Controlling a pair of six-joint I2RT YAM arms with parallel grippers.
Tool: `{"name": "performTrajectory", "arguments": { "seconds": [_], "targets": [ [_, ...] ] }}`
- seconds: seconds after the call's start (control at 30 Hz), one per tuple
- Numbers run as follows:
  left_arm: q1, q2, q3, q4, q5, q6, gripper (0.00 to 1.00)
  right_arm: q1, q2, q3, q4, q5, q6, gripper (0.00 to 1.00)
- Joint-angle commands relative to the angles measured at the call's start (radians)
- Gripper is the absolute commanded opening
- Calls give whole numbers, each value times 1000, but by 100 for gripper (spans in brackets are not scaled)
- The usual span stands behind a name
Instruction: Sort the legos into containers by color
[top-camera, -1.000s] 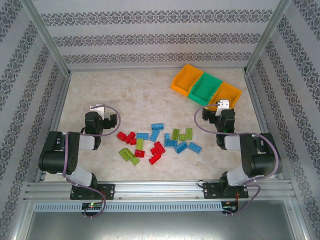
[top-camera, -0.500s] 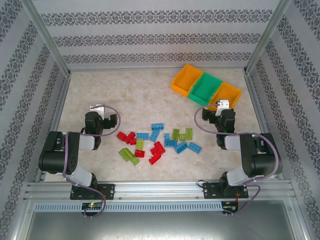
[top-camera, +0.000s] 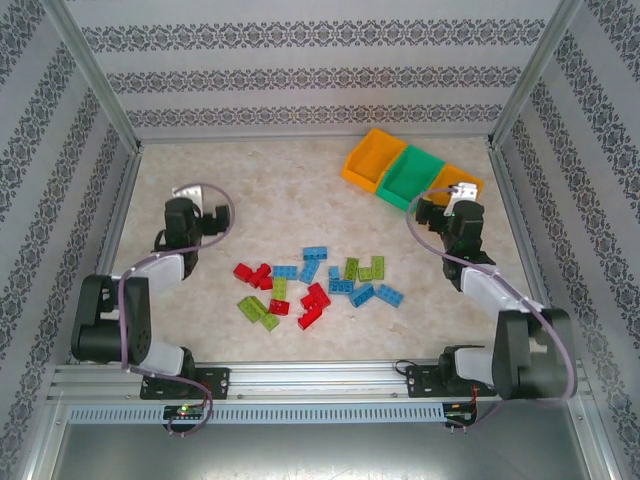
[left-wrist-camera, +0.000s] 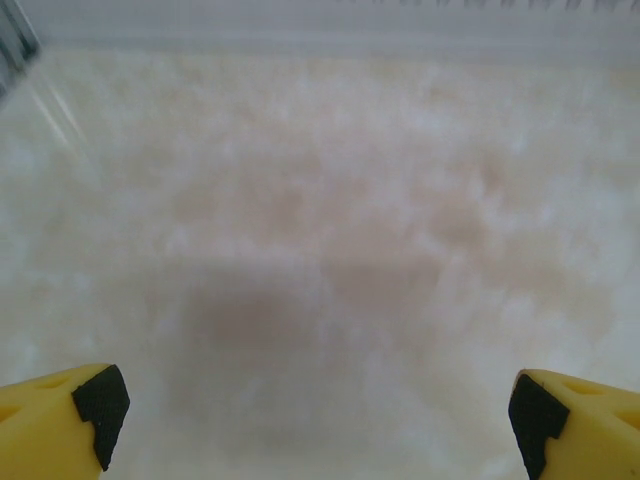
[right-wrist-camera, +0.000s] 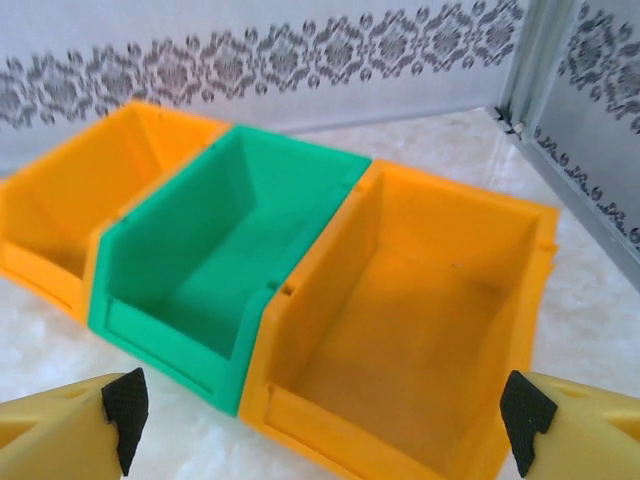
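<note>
The legos lie loose in the middle of the table: red ones on the left, light blue ones and lime green ones among them. Three bins stand in a row at the back right: an orange bin, a green bin and a second orange bin. My right gripper hovers open just before that row; in its wrist view the green bin and the orange bin are both empty. My left gripper is open over bare table at the left, holding nothing.
Aluminium frame posts and patterned walls enclose the table on three sides. A frame rail runs close to the right of the bins. The left wrist view has blurred marble tabletop under the fingers.
Both arms have lifted their grippers a little. The left gripper moved farther up above the table; the right gripper moved up toward the bins.
</note>
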Motion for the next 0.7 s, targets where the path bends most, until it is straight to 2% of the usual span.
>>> {"name": "performTrajectory", "arguments": {
  "seconds": [0.0, 0.07, 0.13, 0.2, 0.3, 0.47, 0.67],
  "targets": [
    [-3, -102, 65, -229, 11, -164, 99, -14, -54, 33, -224, 14, 76, 93],
    [-20, -135, 86, -298, 41, -193, 100, -37, -60, 78, -320, 0, 110, 93],
    [-68, -159, 102, -359, 51, -193, 100, -85, -28, 151, -446, -67, 153, 91],
    [-133, -179, 107, -403, 65, -187, 100, -113, 40, 263, -614, -73, 158, 87],
    [-228, -190, 97, -418, 113, -187, 100, -122, 146, 382, -772, -89, 125, 87],
    [-366, -184, 110, -436, 156, -129, 99, -131, 238, 453, -835, -97, 142, 84],
    [-421, -184, 102, -433, 161, -133, 99, -154, 345, 521, -857, -98, 184, 83]
  ]
}}
